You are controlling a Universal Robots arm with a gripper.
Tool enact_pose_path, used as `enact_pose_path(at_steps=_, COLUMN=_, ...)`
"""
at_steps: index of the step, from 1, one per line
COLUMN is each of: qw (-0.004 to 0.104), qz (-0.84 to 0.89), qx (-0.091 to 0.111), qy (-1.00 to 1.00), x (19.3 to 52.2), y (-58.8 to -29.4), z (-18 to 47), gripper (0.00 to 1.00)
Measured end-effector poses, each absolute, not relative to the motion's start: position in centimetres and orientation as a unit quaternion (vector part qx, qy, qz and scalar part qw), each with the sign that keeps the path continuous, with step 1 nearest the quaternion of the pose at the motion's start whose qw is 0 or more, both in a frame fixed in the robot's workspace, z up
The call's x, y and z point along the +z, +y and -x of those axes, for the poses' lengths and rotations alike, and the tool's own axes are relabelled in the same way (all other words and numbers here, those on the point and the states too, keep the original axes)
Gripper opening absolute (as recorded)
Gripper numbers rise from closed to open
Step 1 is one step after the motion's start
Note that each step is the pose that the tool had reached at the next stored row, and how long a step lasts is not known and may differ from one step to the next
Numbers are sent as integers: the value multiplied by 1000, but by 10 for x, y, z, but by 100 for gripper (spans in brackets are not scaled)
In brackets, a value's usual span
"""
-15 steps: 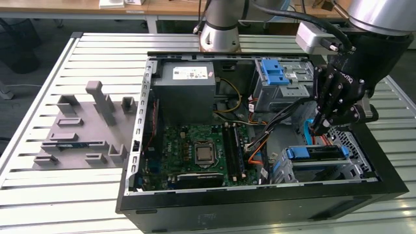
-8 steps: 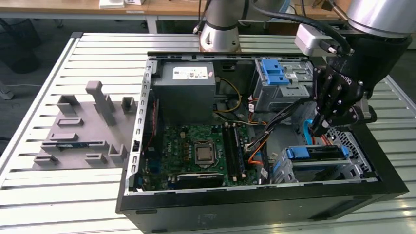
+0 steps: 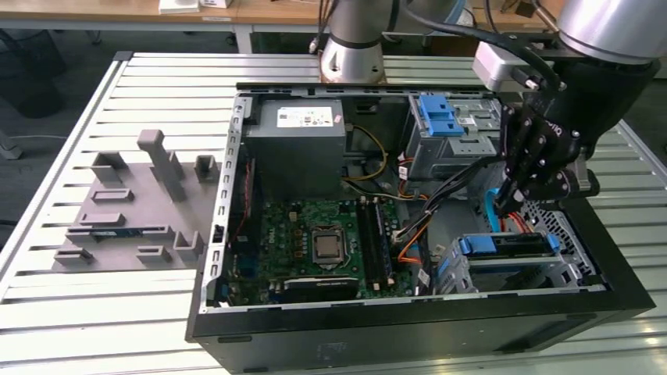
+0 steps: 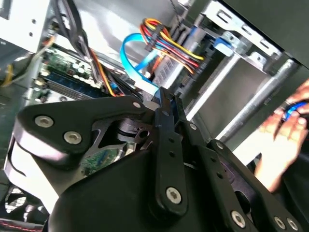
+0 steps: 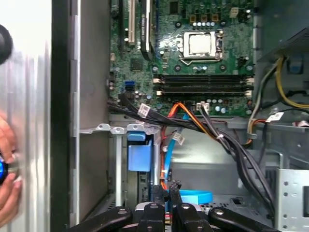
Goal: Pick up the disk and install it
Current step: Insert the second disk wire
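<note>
Reaching down into the computer case (image 3: 417,320), the hand (image 3: 508,205) has its fingers pressed together near the disk (image 3: 508,246) sitting in its bay, and could snag the wires (image 5: 231,145).

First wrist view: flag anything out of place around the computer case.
A person's hand, holding something blue, is just outside the case wall, close to where the arm works. A light-blue cable hangs loose just ahead of the gripper.
</note>
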State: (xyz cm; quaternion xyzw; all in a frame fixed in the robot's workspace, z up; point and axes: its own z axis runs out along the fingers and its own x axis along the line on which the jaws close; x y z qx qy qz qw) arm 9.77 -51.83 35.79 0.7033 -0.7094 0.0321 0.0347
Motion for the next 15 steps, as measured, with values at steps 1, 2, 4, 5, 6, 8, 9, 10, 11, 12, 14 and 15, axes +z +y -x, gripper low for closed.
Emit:
enact_pose_path(at_steps=1, qw=30, qz=-704, qx=27, qy=-710, x=358, y=-519, z=-98, gripper=16)
enact_pose_path(at_steps=2, qw=26, qz=-704, qx=23, qy=-710, x=358, y=-519, z=-98, gripper=16)
enact_pose_path(at_steps=4, qw=24, qz=-704, qx=22, qy=-710, x=357, y=-523, z=-98, gripper=16)
enact_pose_path(at_steps=5, qw=24, qz=-704, qx=23, qy=-710, x=356, y=-524, z=-98, gripper=16)
enact_pose_path(at_steps=6, qw=24, qz=-704, qx=23, qy=-710, x=356, y=-526, z=-98, gripper=16)
enact_pose_path(at_steps=8, qw=23, qz=-704, qx=23, qy=-710, x=355, y=-529, z=-98, gripper=16)
enact_pose_path(at_steps=9, qw=23, qz=-704, qx=24, qy=-710, x=354, y=-530, z=-98, gripper=16)
enact_pose_path(at_steps=10, qw=23, qz=-704, qx=24, qy=-710, x=354, y=-531, z=-98, gripper=16)
enact_pose_path(at_steps=11, qw=23, qz=-704, qx=24, qy=-710, x=353, y=-531, z=-98, gripper=16)
enact_pose_path(at_steps=12, qw=23, qz=-704, qx=24, qy=-710, x=352, y=-531, z=-98, gripper=16)
enact_pose_path(at_steps=14, qw=22, qz=-703, qx=24, qy=-710, x=350, y=-531, z=-98, gripper=16)
enact_pose_path(at_steps=15, qw=22, qz=-703, qx=24, qy=-711, x=350, y=-531, z=-98, gripper=16)
